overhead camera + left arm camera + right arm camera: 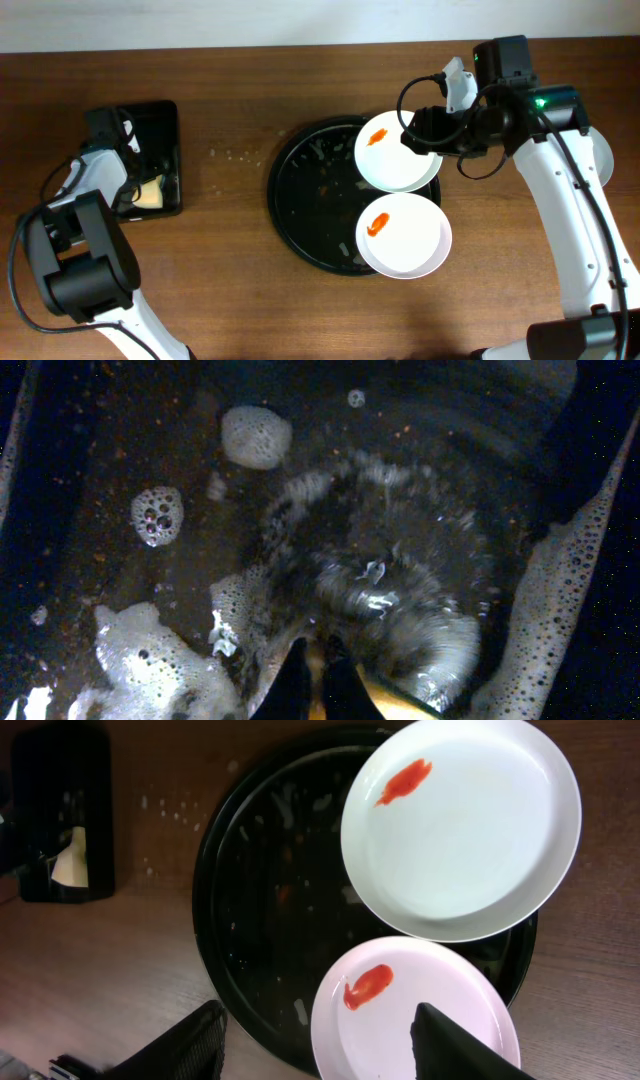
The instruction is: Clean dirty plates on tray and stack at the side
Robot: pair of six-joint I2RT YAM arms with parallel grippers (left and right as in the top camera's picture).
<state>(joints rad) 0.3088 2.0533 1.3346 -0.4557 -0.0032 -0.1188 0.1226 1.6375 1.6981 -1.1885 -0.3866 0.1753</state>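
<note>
On the right side of the round tray (pixel 300 195), two white plates lie close together, both hanging over its raised rim toward the right arm. The farther plate (pixel 398 155) sits across the tray's far right edge and has an orange smear near its left rim. The nearer plate (pixel 405 238) covers the tray's near right edge and has its own orange smear left of centre. Their edges meet, and from the right wrist view the farther plate's rim seems to lie just over the nearer one's. The bare black floor of the tray is streaked with pale flecks and wet marks.

The right pincer (pixel 420 138) hangs above the plates at the farther plate's right rim, its fingers partly open and holding nothing. Behind that arm a white rounded shape (pixel 604 160) shows on the brown surface (pixel 230 60), too hidden to name.

Well apart, at the left end of the surface, stands a small black rectangular tray (pixel 165 115) of dark soapy water. The left pincer (pixel 312 685) is down inside it, clenched tight, with patches of foam (pixel 256 436) floating around it. A yellow piece (pixel 400 702) lies right against the fingertips, but I cannot tell whether it is gripped.
</note>
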